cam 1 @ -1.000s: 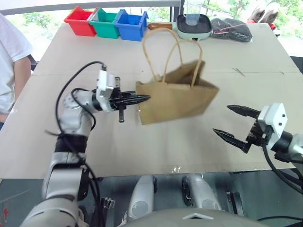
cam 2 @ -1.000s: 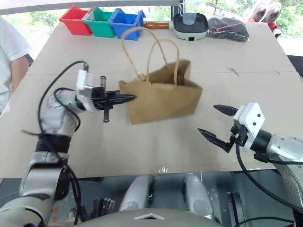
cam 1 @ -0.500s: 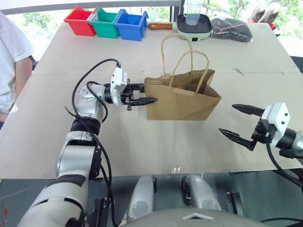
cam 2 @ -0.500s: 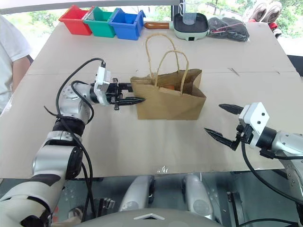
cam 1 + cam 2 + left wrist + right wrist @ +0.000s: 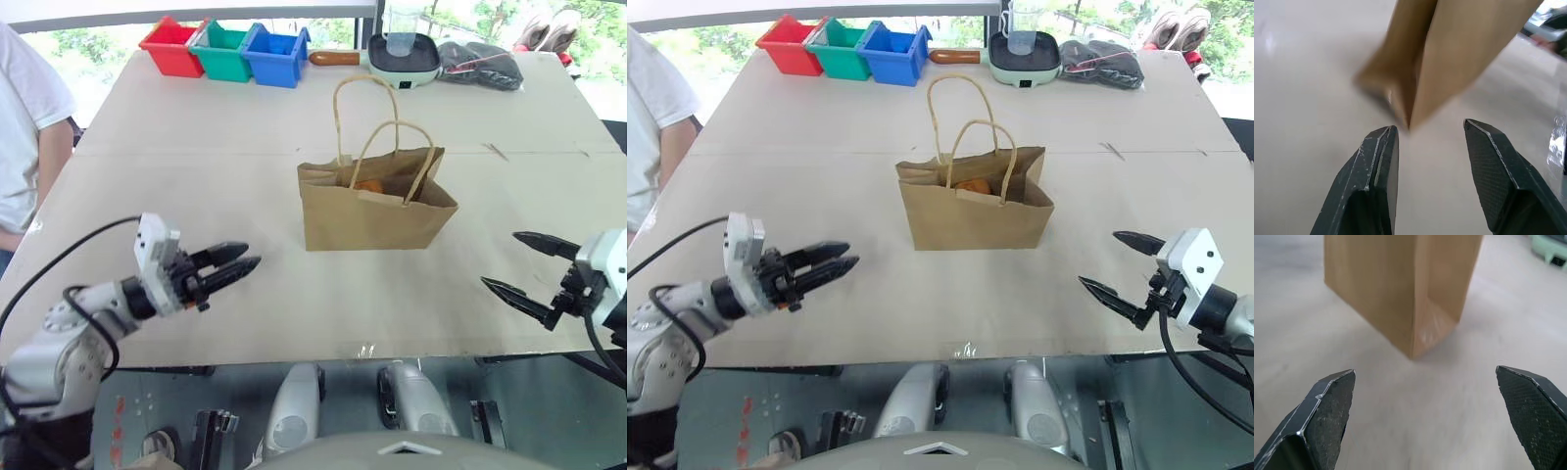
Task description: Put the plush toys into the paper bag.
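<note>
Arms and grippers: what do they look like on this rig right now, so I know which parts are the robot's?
Both arms are silver-grey jointed segments with loose black cables looped alongside. Each wrist carries a boxy white block ahead of a black mount. The left gripper and right gripper each have two tapering, pointed black fingers; the wrist views show the fingers' inner faces finely cross-hatched with scuffed pale edges.

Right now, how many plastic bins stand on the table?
3, in a row at the table's far left corner: red bin outermost, green bin in the middle, blue bin nearest the pan.

bags: 1 paper bag | plush toys: 1 vis | bins: 3 | pan: 1
</note>
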`<state>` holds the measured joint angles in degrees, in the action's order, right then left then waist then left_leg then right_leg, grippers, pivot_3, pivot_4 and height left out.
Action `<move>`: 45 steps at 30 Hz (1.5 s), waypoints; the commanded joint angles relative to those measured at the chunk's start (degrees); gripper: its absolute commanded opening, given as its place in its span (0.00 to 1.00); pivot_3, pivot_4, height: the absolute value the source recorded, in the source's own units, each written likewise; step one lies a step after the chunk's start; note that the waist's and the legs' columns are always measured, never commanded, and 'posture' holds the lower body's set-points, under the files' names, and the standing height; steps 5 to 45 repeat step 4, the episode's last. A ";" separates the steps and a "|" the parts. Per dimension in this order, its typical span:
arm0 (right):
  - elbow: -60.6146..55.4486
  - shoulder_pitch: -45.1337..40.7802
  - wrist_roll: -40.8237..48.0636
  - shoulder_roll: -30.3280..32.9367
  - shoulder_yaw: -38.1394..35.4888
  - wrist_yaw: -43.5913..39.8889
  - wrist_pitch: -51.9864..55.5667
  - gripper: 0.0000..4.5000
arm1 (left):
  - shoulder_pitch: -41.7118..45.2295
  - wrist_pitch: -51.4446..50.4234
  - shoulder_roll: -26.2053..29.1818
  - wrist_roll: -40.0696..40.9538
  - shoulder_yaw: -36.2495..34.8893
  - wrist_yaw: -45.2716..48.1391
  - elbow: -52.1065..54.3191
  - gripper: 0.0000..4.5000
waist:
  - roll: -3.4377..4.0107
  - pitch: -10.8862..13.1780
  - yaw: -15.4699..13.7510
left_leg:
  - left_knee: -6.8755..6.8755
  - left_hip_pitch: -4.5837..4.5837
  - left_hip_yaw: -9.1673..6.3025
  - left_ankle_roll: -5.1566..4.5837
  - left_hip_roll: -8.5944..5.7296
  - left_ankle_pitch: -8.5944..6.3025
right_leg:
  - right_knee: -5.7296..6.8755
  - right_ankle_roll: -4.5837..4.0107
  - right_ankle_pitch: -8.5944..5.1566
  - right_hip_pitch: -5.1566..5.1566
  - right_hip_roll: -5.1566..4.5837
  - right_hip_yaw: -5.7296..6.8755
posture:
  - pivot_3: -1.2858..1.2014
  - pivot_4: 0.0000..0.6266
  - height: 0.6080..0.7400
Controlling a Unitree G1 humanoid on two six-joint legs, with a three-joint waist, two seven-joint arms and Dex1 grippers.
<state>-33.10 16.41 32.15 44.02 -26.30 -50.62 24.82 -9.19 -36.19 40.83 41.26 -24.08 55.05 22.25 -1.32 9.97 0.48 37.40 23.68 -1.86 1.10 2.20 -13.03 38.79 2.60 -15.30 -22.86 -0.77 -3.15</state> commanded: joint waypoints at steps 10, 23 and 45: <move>-1.15 3.71 0.29 -0.18 -4.02 0.35 -0.18 1.00 | -4.21 1.97 -1.36 1.12 -3.17 -2.95 4.89 0.52 | -0.02 -0.02 -0.15 | 0.04 -0.08 0.09 0.00 -0.05 0.00 | -0.02 -0.03 -0.21 0.09 0.01 -0.05 | 0.52 0.24 1.00; -1.15 3.71 0.29 -0.18 -4.02 0.35 -0.18 1.00 | -4.21 1.97 -1.36 1.12 -3.17 -2.95 4.89 0.52 | -0.02 -0.02 -0.15 | 0.04 -0.08 0.09 0.00 -0.05 0.00 | -0.02 -0.03 -0.21 0.09 0.01 -0.05 | 0.52 0.24 1.00; -1.15 3.71 0.29 -0.18 -4.02 0.35 -0.18 1.00 | -4.21 1.97 -1.36 1.12 -3.17 -2.95 4.89 0.52 | -0.02 -0.02 -0.15 | 0.04 -0.08 0.09 0.00 -0.05 0.00 | -0.02 -0.03 -0.21 0.09 0.01 -0.05 | 0.52 0.24 1.00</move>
